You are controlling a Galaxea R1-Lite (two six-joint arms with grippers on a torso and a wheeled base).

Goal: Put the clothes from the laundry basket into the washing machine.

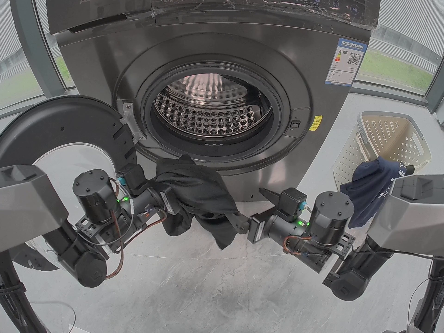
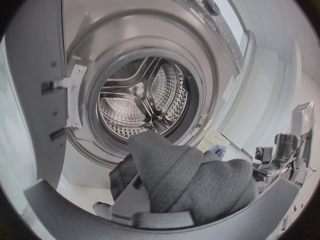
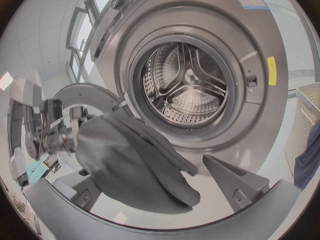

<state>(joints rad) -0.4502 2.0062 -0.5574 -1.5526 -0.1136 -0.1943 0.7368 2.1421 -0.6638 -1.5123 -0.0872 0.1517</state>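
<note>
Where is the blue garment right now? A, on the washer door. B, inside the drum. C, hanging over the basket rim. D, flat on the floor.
C: the blue garment hangs out over the near rim of the basket.

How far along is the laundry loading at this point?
Done: the door is open; the drum looks empty. In hand: a dark garment hangs from the left claw just below the opening, its end draped over the open right claw. Left: get it in, then the blue garment on the laundry basket rim.
</note>
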